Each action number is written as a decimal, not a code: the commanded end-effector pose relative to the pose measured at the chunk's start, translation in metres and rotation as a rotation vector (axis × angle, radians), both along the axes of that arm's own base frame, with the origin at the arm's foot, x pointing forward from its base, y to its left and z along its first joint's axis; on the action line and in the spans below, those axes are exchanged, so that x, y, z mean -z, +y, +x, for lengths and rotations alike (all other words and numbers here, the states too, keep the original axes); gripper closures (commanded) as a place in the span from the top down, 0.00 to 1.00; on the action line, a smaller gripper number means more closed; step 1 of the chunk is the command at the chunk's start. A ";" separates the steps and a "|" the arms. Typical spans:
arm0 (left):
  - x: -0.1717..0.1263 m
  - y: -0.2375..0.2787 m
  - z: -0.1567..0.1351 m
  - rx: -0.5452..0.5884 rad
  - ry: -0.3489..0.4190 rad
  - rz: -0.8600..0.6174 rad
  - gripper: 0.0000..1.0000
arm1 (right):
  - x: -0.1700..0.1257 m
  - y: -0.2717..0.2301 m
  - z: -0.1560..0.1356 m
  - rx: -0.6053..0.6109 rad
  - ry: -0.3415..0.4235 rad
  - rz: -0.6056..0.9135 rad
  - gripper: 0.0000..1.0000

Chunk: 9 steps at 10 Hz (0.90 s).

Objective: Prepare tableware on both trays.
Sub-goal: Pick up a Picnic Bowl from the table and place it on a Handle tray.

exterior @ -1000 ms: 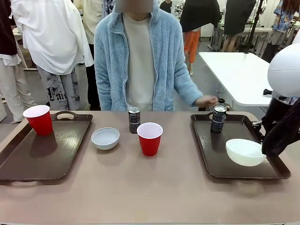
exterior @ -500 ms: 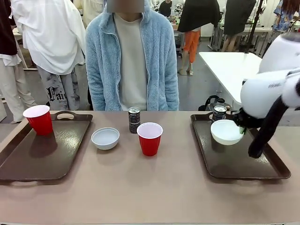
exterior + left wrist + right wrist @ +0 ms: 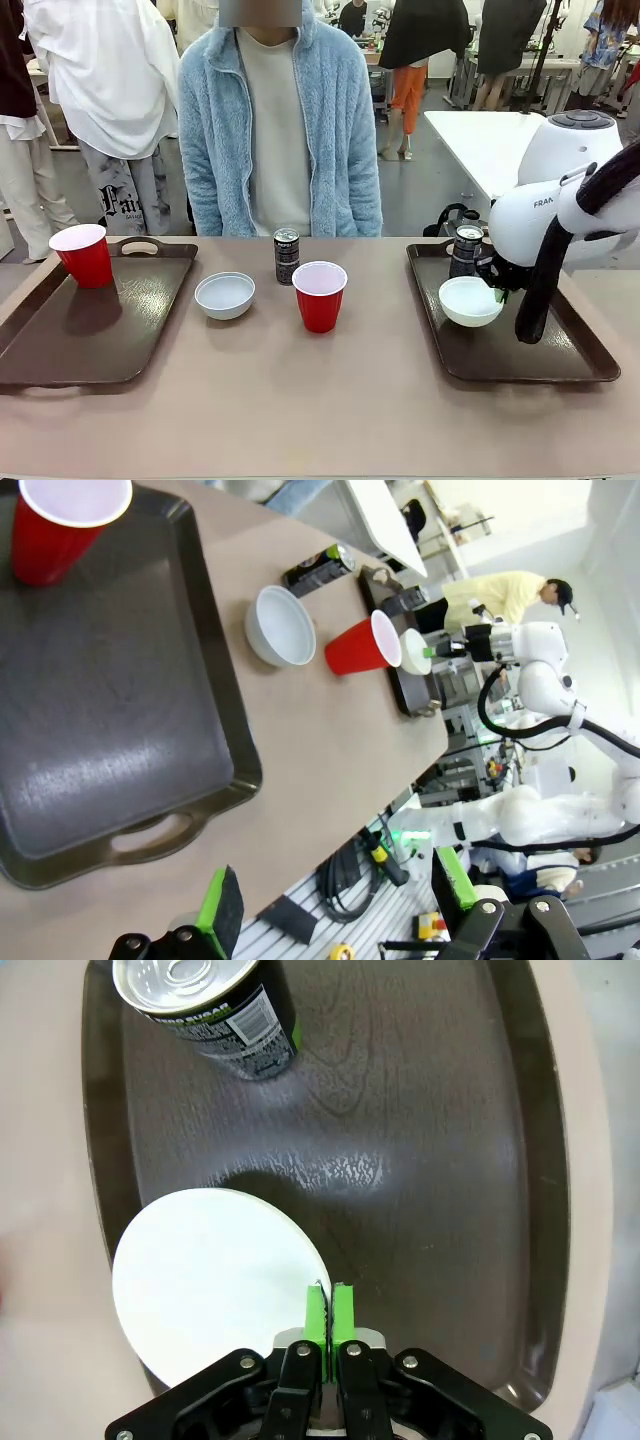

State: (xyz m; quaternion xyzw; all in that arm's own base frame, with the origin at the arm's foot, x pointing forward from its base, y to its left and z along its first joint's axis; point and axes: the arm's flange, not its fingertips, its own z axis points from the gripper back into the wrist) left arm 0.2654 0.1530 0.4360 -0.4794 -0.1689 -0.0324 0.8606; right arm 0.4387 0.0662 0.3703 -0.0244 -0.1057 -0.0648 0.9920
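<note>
Lowered toward the tray (image 3: 545, 362), right pincer (image 3: 329, 1290) clamps bowl (image 3: 468, 299) rim.

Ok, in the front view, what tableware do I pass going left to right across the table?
Far-left red cup → left white bowl → middle dark can → middle red cup → right-hand white bowl.

On the tabletop (image 3: 300, 410) the left tray (image 3: 60, 350) is set at one end and the right tray (image 3: 490, 355) at the other. Between them a bowl (image 3: 224, 295), a cup (image 3: 320, 296) and a can (image 3: 287, 256) are stood directly on it, the can upright behind the other two.
</note>
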 end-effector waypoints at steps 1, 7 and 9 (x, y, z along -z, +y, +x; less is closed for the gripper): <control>-0.002 0.000 -0.001 -0.005 0.000 -0.010 1.00 | -0.003 -0.002 0.008 -0.020 0.045 -0.011 0.25; -0.002 0.000 -0.001 -0.005 0.000 -0.010 1.00 | -0.034 -0.025 -0.014 -0.019 0.107 -0.013 0.98; -0.002 0.000 -0.001 -0.005 0.000 -0.010 1.00 | -0.065 -0.042 -0.039 -0.032 0.125 -0.009 1.00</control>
